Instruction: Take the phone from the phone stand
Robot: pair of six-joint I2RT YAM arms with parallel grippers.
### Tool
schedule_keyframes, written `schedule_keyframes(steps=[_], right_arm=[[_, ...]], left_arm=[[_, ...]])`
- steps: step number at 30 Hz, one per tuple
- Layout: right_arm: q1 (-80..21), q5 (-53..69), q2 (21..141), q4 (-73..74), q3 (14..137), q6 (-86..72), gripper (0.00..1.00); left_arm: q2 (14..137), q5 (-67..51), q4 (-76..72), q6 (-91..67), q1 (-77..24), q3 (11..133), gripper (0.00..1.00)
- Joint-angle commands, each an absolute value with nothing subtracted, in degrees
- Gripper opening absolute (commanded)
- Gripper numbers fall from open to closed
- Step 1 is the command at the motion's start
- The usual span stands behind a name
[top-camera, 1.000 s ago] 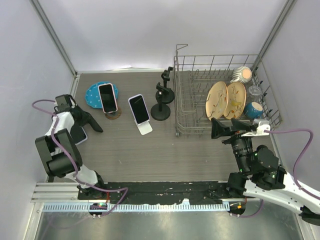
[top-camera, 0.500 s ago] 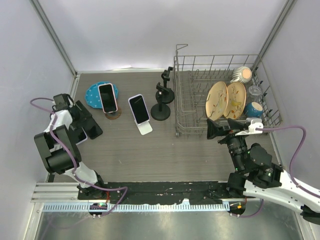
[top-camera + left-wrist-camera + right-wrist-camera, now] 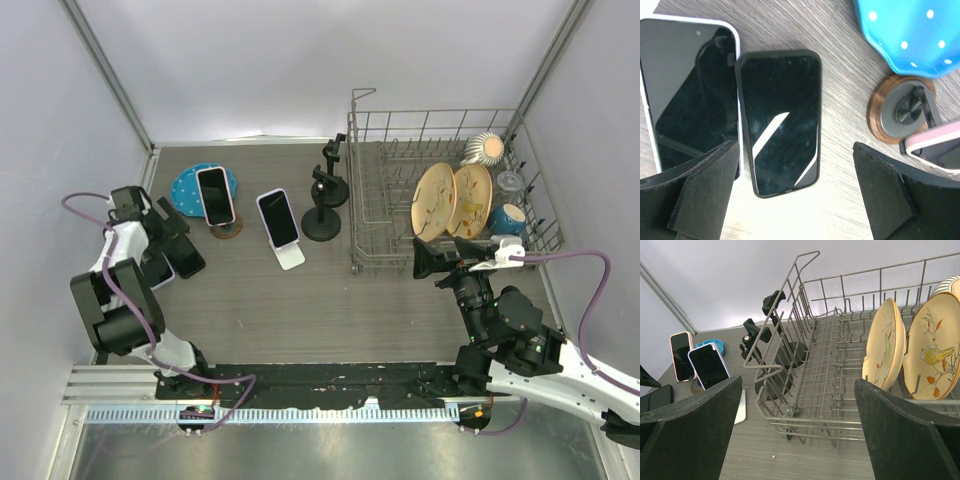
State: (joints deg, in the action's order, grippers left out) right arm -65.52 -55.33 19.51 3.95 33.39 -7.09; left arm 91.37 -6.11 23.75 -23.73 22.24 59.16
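**Left claw.** The left claw [image 3: 795,200] is spread wide and pinches nothing. It hangs low over a black phone [image 3: 780,127], which lies flat on the table on the near-left side of the blue dotted plate [image 3: 905,35]. A white-edged phone [image 3: 685,90] lies flat against the black one, on the side away from the plate.

**Task item.** Two phones are on stands.
- A pink-cased phone [image 3: 215,195] leans on a wooden-based stand [image 3: 890,117] at the plate's near-right edge and partly covers the plate.
- A white-cased phone [image 3: 278,218] sits on a white stand [image 3: 291,257] further right of the plate.

**Step in hand, my judgement.** I would clear the two flat phones first, rising straight up so neither finger drags a phone. Then I would cross to the pink-cased phone, the closer of the two. I would take it by its long edges and draw it up along its lean so the round base does not tip.

**Obstructions.**
- The plate rim sits just behind that stand.
- The white stand is close on the stand's right.
- Empty black stands [image 3: 322,205] are further right of the plate again.
- The dish rack [image 3: 370,200] with its plates [image 3: 450,200] is well apart.

**Right claw.** The right claw [image 3: 797,430] is spread wide and empty, beside the rack and well to the right of the plate.
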Motion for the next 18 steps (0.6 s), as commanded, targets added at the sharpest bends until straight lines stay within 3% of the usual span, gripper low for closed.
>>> schedule_keyframes(steps=[1,7,18], right_arm=[[-65.7,-55.0,19.5,3.0,34.5,-7.6,1.00],[-65.7,-54.6,19.2,3.6,34.9,-8.0,1.00],[-65.8,-54.7,20.7,3.5,35.1,-7.7,1.00]], left_arm=[[84.5,-0.4,24.6,-25.3,19.9,56.9,1.00],[87.9,2.8,22.9,-25.3,20.3,57.6,1.00],[97.1,-3.2,21.0,-24.0,22.1,63.1,1.00]])
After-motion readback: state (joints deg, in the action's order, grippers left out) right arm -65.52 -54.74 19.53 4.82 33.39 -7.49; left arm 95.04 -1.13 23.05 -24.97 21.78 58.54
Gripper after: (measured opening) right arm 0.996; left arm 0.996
